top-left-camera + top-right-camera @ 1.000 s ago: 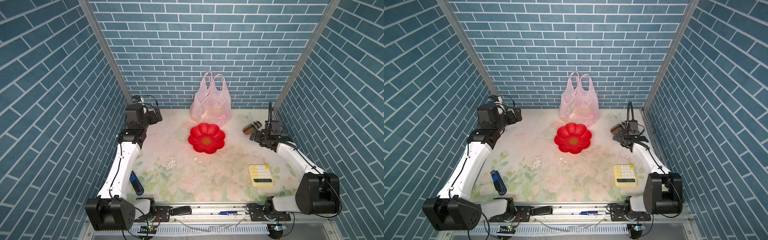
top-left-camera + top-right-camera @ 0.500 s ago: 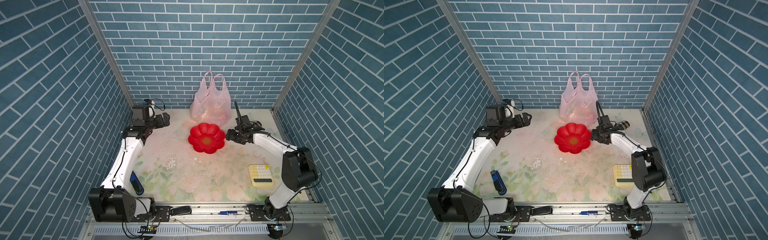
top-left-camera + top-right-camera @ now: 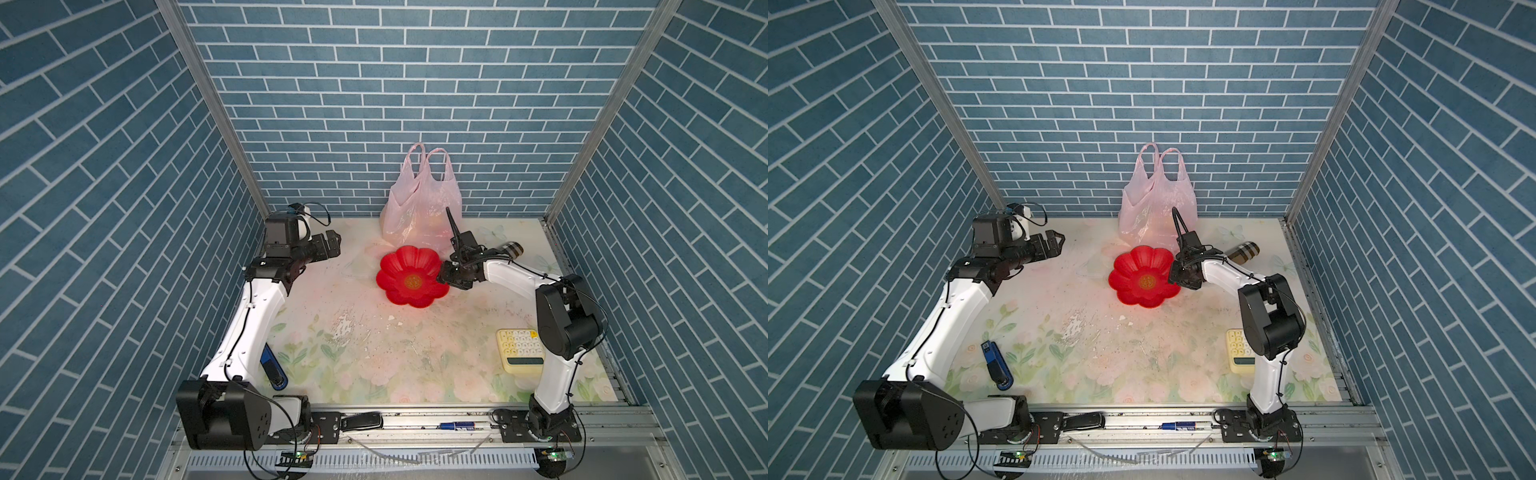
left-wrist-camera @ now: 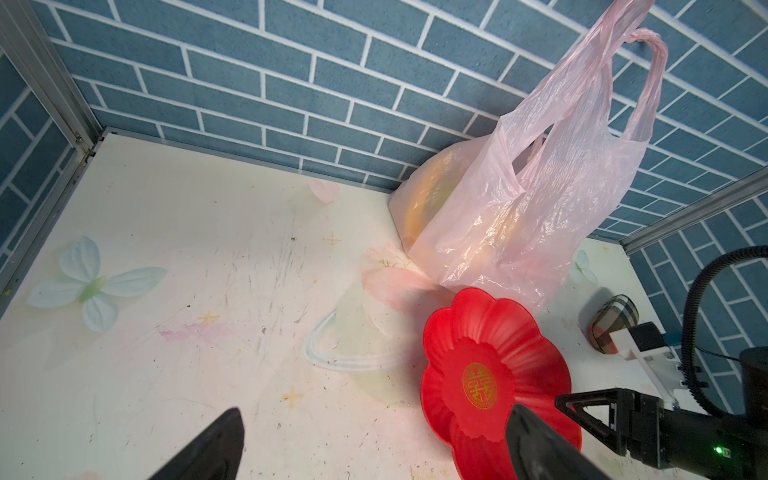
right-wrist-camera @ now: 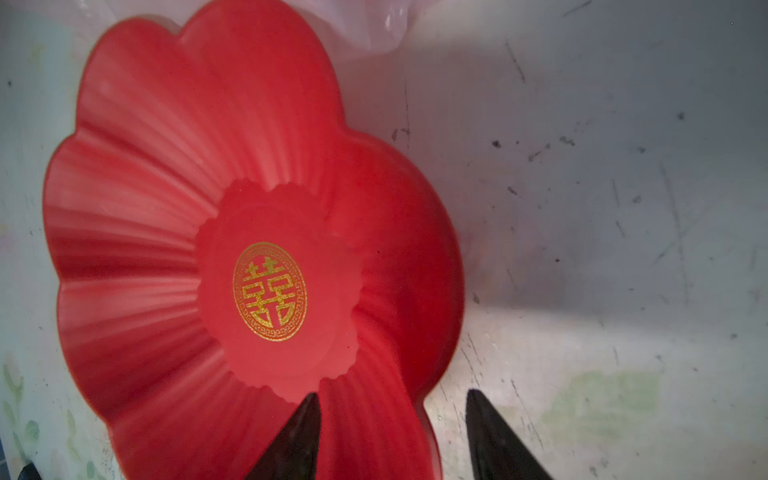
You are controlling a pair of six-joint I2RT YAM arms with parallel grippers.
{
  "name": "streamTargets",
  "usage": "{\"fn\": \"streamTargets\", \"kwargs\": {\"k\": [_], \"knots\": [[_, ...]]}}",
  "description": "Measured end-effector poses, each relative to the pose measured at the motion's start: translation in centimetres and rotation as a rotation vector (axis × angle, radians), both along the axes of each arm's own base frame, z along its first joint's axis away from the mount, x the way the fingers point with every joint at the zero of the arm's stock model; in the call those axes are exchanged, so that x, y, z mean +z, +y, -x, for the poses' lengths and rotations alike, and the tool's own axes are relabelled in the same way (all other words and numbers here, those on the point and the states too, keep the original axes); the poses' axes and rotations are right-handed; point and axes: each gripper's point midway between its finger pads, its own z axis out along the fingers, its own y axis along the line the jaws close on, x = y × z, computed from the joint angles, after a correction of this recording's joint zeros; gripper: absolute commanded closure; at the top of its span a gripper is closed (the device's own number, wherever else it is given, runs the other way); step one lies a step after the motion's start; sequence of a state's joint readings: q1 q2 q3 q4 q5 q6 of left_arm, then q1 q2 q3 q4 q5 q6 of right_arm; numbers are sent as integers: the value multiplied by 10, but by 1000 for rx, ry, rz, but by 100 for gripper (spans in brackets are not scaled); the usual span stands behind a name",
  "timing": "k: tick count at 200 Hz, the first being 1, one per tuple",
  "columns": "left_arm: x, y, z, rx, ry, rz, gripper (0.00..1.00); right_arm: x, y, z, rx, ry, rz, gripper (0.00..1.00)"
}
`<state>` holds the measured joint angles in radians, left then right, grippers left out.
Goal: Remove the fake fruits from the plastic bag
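The plastic bag (image 3: 419,208) (image 3: 1156,208) stands upright against the back wall, pale pink, with its two handles up. Through its skin in the left wrist view, the fake fruits (image 4: 428,195) show only as blurred yellow-orange shapes inside the plastic bag (image 4: 540,187). My right gripper (image 3: 442,276) (image 5: 392,415) is low at the right rim of the red flower dish (image 3: 399,266) (image 5: 166,166). Its jaws straddle that rim with a gap, one finger inside and one outside. My left gripper (image 3: 332,245) (image 4: 376,419) hovers open and empty, left of the bag.
A plaid cylinder (image 3: 511,249) (image 4: 615,320) lies behind the right arm. A cream calculator (image 3: 521,349) sits at the front right, and a blue object (image 3: 274,368) lies by the left arm's base. Brick walls close in three sides.
My right arm swung in from the right side to the dish's rim, and its jaws have narrowed. My left gripper moved a little toward the middle, still open.
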<state>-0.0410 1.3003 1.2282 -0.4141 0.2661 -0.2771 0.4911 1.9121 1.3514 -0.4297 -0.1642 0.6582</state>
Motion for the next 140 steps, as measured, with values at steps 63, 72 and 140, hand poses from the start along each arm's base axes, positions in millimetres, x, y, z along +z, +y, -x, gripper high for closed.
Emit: {"fn": "streamTargets", "kwargs": {"k": [63,72,140], "knots": [[0,-3,1,-13,2,11,1,-25,7,5,5,72,-10,98],[0,-4,1,-16,3,15,1,-22,12,6,13,78,-37,100],[0,-7,1,-22,8,39,1,-11,3,41,33,63,-51,100]]}}
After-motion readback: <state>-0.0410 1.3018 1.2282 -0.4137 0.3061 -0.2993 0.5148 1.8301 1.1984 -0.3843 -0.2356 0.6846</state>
